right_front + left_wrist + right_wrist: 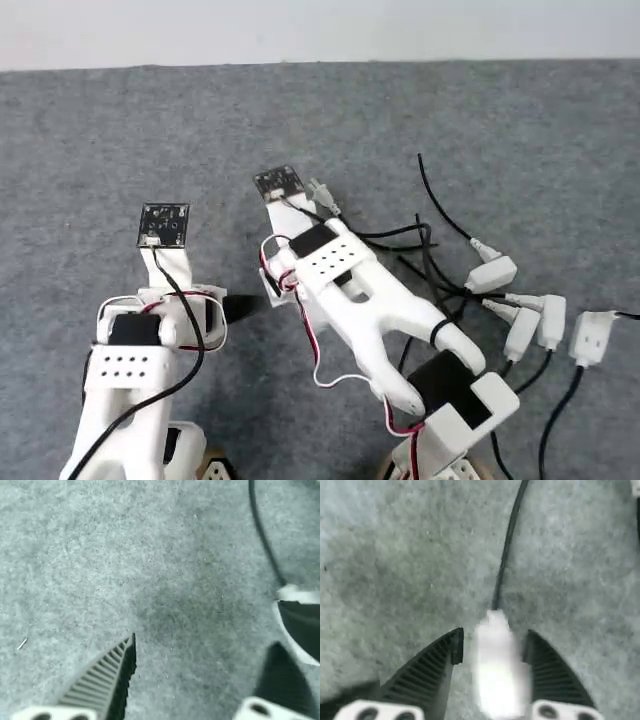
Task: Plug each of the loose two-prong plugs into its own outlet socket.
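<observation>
**Grey desk, right end effector open around one outlet socket**

Grey, felt-like covering runs across the desk (520,110), and your two arms stand at its near edge. Your right end effector (494,635) sits low over a loose white outlet socket. Its fingers are spread, one on each side of the socket body, with a slim gap showing on both sides. The socket's black cord (509,540) runs straight away from the fingers. In the high view, this socket lies near the desk's middle, well apart from the cluster of white plugs and outlet sockets (520,335) on the right. You cannot tell which of those are mated. Your left end effector (202,645) hangs open over bare covering.
</observation>
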Action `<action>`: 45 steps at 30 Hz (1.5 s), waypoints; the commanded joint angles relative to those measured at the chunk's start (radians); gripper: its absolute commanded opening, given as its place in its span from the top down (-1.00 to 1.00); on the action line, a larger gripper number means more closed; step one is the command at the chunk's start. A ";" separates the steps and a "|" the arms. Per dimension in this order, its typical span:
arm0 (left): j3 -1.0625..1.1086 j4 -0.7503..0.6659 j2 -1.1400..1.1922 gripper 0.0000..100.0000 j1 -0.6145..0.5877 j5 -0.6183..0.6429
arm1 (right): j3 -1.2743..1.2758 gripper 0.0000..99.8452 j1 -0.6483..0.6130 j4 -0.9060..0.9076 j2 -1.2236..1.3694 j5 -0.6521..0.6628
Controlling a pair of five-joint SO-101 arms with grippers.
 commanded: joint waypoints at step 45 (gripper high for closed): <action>-0.073 -0.523 0.471 0.75 0.733 0.388 | -0.238 0.98 0.294 0.348 -0.249 0.255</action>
